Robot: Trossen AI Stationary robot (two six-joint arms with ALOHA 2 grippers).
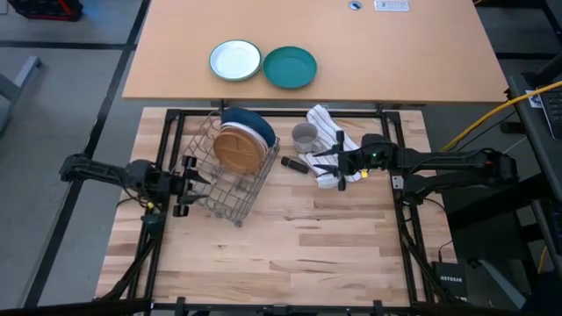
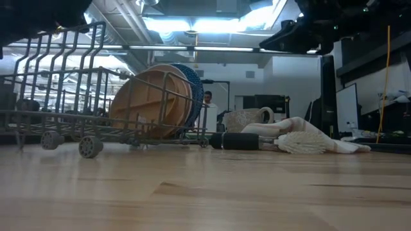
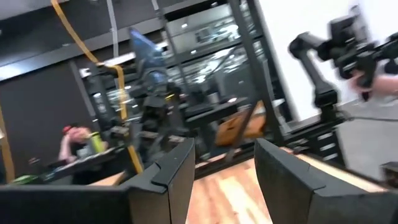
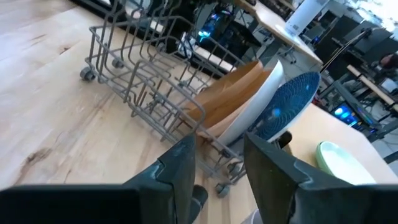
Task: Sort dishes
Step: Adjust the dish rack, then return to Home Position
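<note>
**Three plates racked close; little room beside them**

The brown wooden plate [image 1: 239, 147], the white plate [image 4: 255, 102] and the dark blue plate [image 1: 251, 123] stand on edge in the wire dish rack [image 1: 224, 171], leaning against one another at its far end. By the look of it the sorting is nearly or fully done.

The rack rides on small wheels, so a nudge could roll it and tip the leaning stack. The left gripper [image 1: 186, 183] hovers right at the rack's near corner, fingers spread and empty. The right gripper [image 1: 338, 162], fingers also apart and empty, hangs over the striped cloth [image 1: 335, 140], with a grey mug [image 1: 305, 135] and a dark handle [image 1: 295, 164] just beside; a low sweep could drag these.

The front of the worktop [image 1: 290, 246] lies bare.
</note>
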